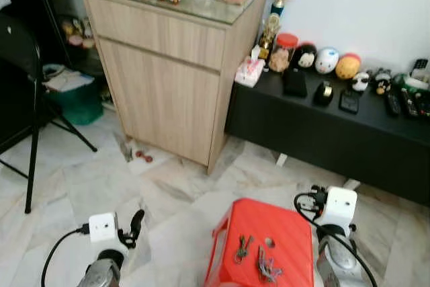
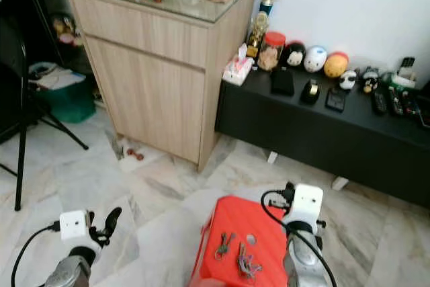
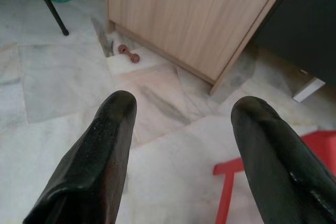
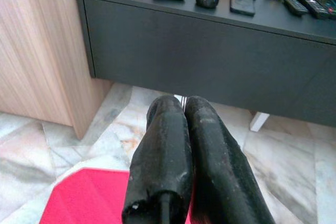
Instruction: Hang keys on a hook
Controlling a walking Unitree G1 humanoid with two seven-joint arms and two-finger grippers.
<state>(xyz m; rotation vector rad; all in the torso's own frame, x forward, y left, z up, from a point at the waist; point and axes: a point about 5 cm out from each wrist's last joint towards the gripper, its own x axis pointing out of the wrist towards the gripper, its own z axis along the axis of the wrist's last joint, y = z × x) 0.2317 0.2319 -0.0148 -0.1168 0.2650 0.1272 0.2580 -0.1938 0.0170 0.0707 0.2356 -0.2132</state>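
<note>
Marble floor, red stool [image 1: 269,233] with 2 key bunches [image 1: 255,257], left hand [image 3: 178,135] wide, right hand [image 4: 184,114] pressed closed.

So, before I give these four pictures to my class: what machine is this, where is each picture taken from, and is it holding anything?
It is a humanoid robot with two arms, each ending in two black fingers. The two wide pictures come from cameras in its head, looking down. They show a red stool with two bunches of keys on it, a wooden cabinet and a low black bench of ornaments. The other two pictures come from wrist cameras looking along the fingers. The left gripper is open above the marble floor; the right gripper is shut, beside the stool. Neither holds anything, and I see no hook.
</note>
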